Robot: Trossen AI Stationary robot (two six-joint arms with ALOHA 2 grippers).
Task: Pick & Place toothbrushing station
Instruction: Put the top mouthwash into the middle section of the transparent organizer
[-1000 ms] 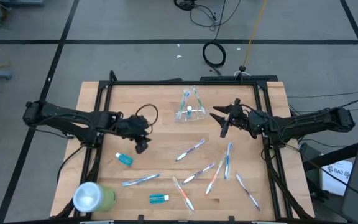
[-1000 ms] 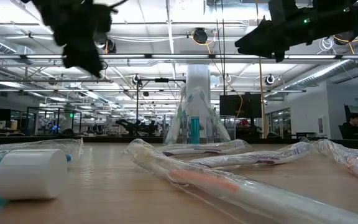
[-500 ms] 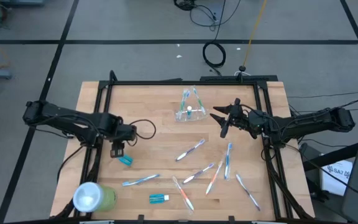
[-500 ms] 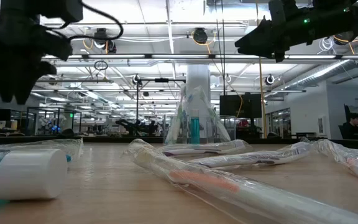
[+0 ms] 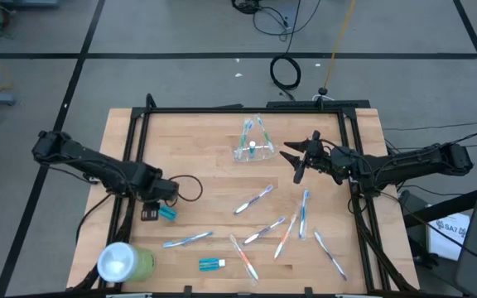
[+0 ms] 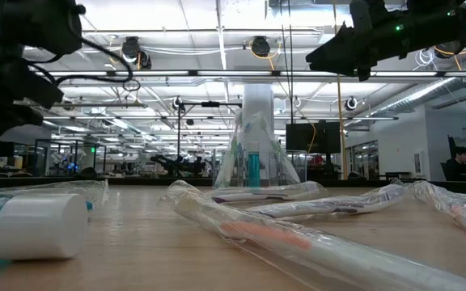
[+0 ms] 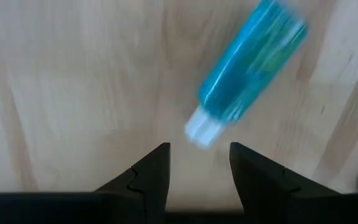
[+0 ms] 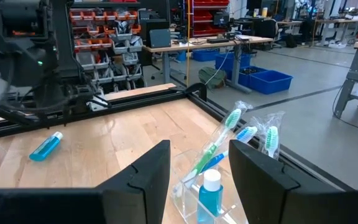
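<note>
The transparent cup [image 5: 253,151] stands upright at the table's far middle, with wrapped toothbrushes and a small blue tube in it; it also shows in the low view [image 6: 253,158] and the right wrist view [image 8: 211,186]. My right gripper [image 5: 296,162] is open and empty, in the air just right of the cup, its fingers [image 8: 143,168] pointing at it. My left gripper [image 5: 150,213] is open and empty over the table's left part, fingers pointing down. It is just left of a blue toothpaste tube [image 5: 167,213] lying flat, whose white cap [image 7: 202,129] is just ahead of the fingertips.
Several wrapped toothbrushes [image 5: 255,199] lie scattered over the table's middle and near right. A second blue tube [image 5: 212,264] lies near the front edge. A light-green cup [image 5: 122,262] stands at the near left corner. A black frame [image 5: 135,141] borders the table.
My left gripper has gone toward the table's left and near edges, from the middle left to beside the blue tube. In the low view it has moved out to the picture's left. My right arm and all objects have kept still.
</note>
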